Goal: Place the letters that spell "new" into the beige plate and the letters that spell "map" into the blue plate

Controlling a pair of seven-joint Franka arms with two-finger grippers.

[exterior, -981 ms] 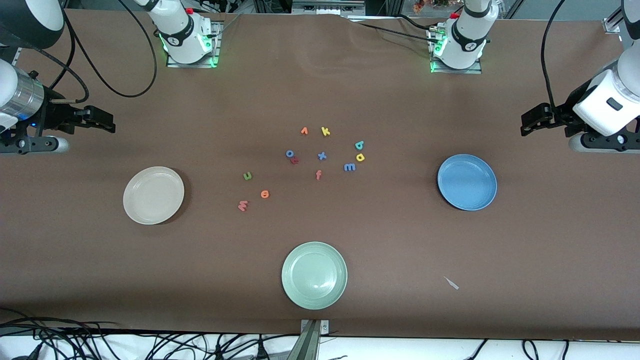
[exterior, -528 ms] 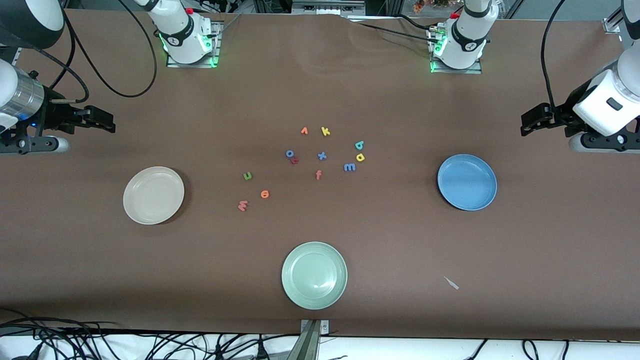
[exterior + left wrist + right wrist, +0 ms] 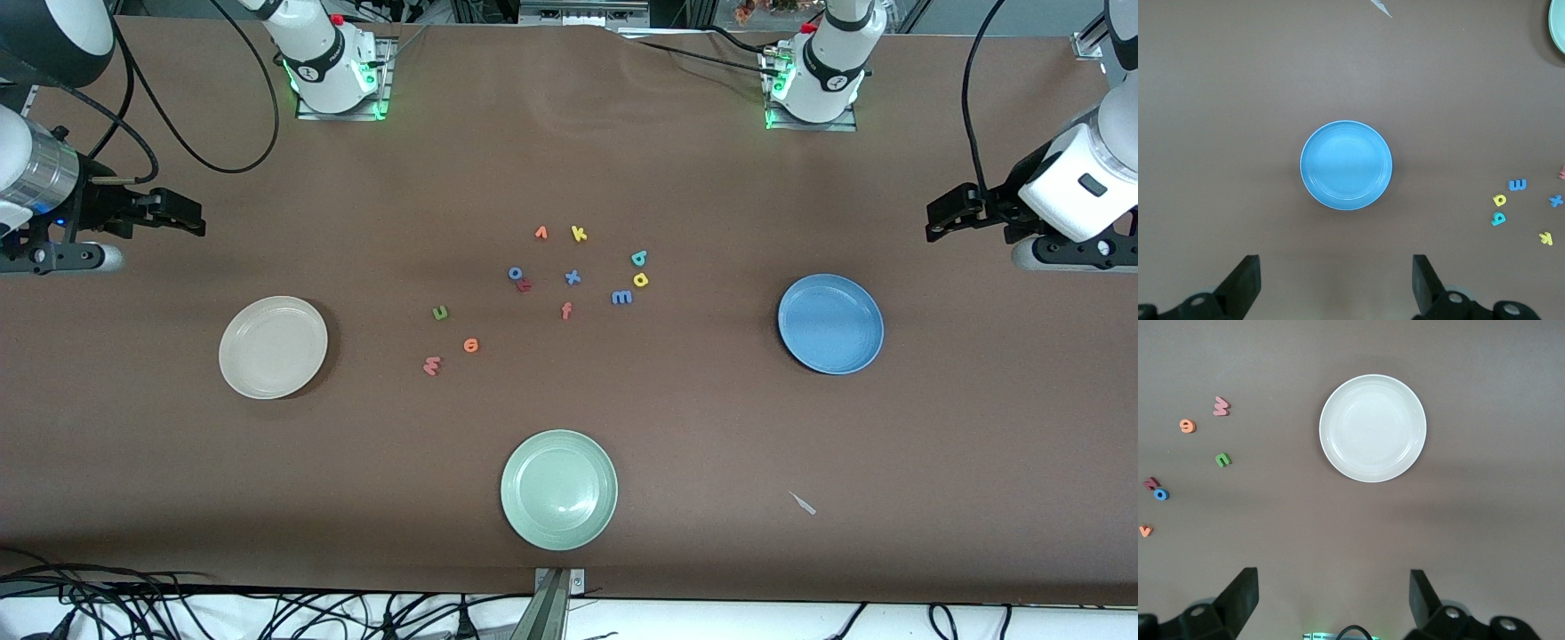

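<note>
The beige plate point(image 3: 273, 347) point(image 3: 1373, 427) lies empty toward the right arm's end, the blue plate point(image 3: 830, 324) point(image 3: 1346, 165) empty toward the left arm's end. Between them on the table lie the olive n point(image 3: 440, 312) point(image 3: 1223, 459), orange e point(image 3: 471, 345) point(image 3: 1187, 425) and pinkish w point(image 3: 432, 365) point(image 3: 1221, 406). Nearer the blue plate lie the blue m point(image 3: 621, 297) point(image 3: 1517, 185), yellow a point(image 3: 640, 280) point(image 3: 1499, 199) and teal p point(image 3: 638, 258) point(image 3: 1498, 218). My right gripper point(image 3: 188, 220) point(image 3: 1333, 597) and left gripper point(image 3: 938, 222) point(image 3: 1337, 280) hang open and empty, high at their ends of the table.
A pale green plate point(image 3: 558, 489) sits near the front edge. Other letters lie among the task's: yellow k point(image 3: 579, 234), orange v point(image 3: 540, 233), blue x point(image 3: 573, 277), orange-red f point(image 3: 566, 310), blue o point(image 3: 515, 273). A small white scrap point(image 3: 803, 503) lies on the cloth.
</note>
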